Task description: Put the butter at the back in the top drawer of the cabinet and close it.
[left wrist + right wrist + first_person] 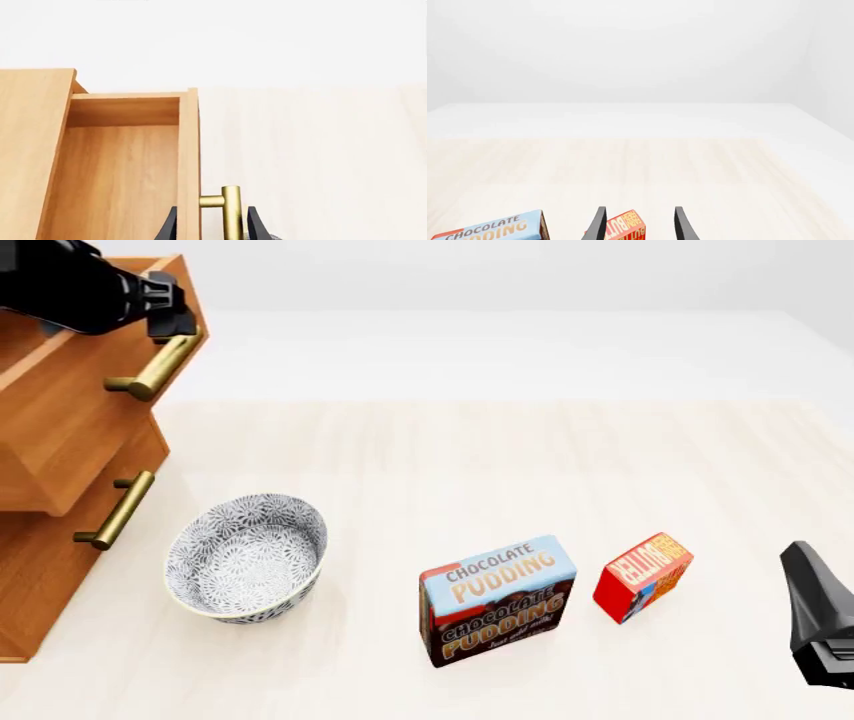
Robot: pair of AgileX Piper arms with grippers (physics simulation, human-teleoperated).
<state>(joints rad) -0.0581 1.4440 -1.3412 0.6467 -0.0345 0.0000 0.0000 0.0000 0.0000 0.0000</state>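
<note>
While lying on the table, butter [625, 227] sits outside right pincer [639, 225] fingers.

Butter [642, 576] right of pudding box [498, 600] (bowl [247, 556] left).

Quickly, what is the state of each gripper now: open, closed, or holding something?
Left gripper: open, fingers straddling the brass bar handle of the pulled-out wooden top drawer, not clamped.
Right gripper: open, holding nothing, near the small red butter box.
</note>
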